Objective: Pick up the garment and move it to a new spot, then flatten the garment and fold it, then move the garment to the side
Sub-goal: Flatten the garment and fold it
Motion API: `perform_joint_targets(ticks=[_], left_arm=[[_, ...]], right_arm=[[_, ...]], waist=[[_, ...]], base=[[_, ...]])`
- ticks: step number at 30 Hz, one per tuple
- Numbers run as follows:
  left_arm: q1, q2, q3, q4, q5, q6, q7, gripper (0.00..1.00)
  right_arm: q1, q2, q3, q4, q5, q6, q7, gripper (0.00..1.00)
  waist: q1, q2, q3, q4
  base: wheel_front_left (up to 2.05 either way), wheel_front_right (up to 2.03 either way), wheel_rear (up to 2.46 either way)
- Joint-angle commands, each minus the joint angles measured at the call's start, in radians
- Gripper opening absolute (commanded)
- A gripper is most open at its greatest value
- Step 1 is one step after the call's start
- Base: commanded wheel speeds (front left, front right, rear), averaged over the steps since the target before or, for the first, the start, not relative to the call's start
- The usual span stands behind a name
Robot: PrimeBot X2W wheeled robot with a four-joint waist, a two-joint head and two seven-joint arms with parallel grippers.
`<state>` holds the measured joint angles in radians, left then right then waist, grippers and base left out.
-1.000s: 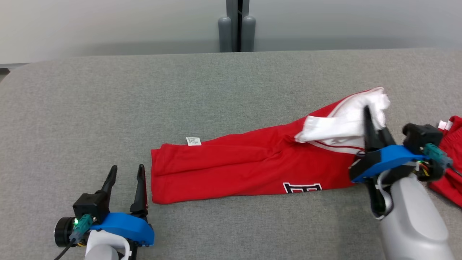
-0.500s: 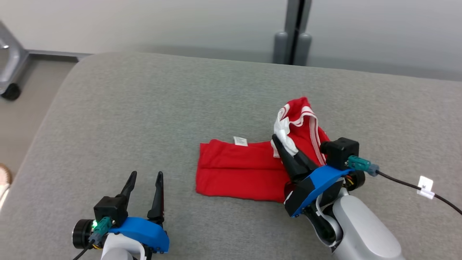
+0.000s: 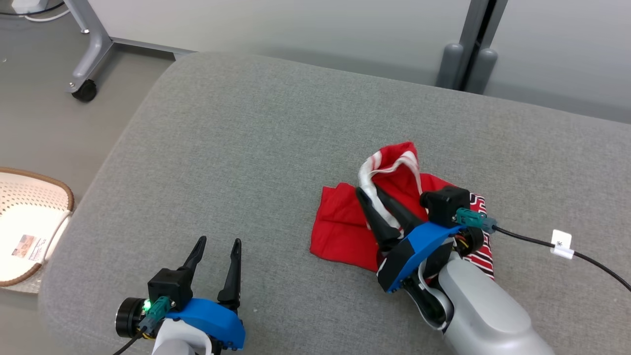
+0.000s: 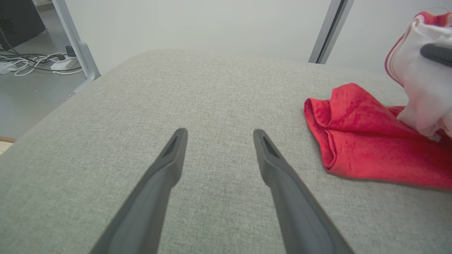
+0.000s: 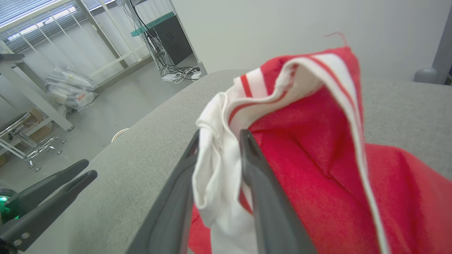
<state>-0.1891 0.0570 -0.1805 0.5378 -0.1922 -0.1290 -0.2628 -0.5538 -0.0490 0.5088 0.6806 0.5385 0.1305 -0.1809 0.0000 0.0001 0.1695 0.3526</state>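
Head view: red-and-white fabric garment (image 3: pixel 340 227), bunched on grey cloth-covered table (image 3: pixel 246 148); right gripper (image 3: pixel 368 192) on it; left gripper (image 3: pixel 219 241) well apart
Left wrist view: jaws spread, empty
Right wrist view: jaws opening around garment's white edge
Fold seemingly underway; side move outstanding

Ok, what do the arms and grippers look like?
Left gripper and right gripper match: two long dark tapered fingers, blue mount, black camera block, teal connector, pale grey forearm. The right's black cable carries a white tag; a green light glows on the left.
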Motion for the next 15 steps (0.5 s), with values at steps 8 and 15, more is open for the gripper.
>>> perform_joint_targets(ticks=[8, 15], left_arm=[[-0.023, 0.005, 0.029, -0.028, 0.028, -0.001, -0.003, 1.0], [-0.028, 0.006, 0.063, -0.065, 0.058, 0.014, -0.003, 1.0]], right_arm=[[-0.043, -0.005, -0.094, -0.038, -0.066, 0.001, -0.084, 1.0], [0.099, -0.003, -0.39, -0.199, -0.273, 0.001, -0.085, 1.0]], waist=[[0.0, -0.0001, -0.007, -0.08], [0.0, -0.0001, -0.023, -0.177]], base=[[0.0, 0.0, 0.0], [0.0, 0.0, 0.0]])
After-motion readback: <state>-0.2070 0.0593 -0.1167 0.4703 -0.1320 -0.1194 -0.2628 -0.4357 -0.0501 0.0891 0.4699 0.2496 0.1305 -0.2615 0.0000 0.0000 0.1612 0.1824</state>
